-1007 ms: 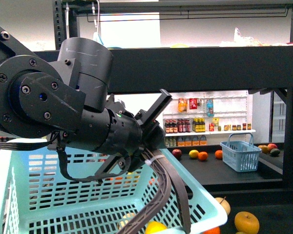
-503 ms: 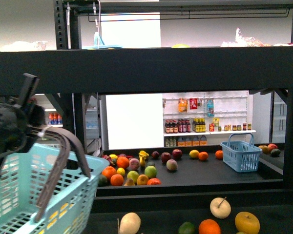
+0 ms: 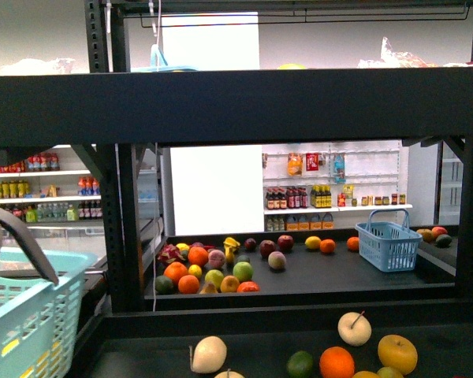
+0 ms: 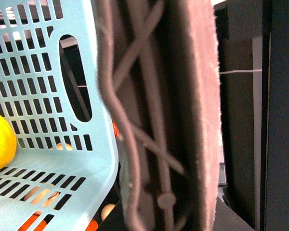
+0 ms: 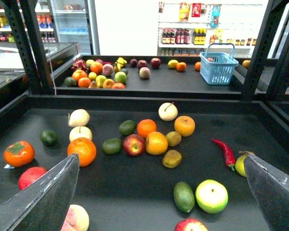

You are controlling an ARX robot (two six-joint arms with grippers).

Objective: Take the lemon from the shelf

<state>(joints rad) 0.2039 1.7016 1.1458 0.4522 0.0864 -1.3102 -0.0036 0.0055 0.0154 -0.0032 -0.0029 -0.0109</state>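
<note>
The right end effector (image 5: 161, 159) is hanging wide open above the shelf (image 5: 135, 197), so the reach is just starting. The lemon (image 5: 241, 163) seems to be lying just beside the red chili (image 5: 225, 150); next it needs centring over it, then lowering.

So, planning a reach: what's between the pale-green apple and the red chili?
Only bare shelf deck between the pale-green apple and red chili, shown in right wrist view.

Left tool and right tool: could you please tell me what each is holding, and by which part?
The left tool grips the basket by its grey handles; the right tool is open and holds nothing.
</note>
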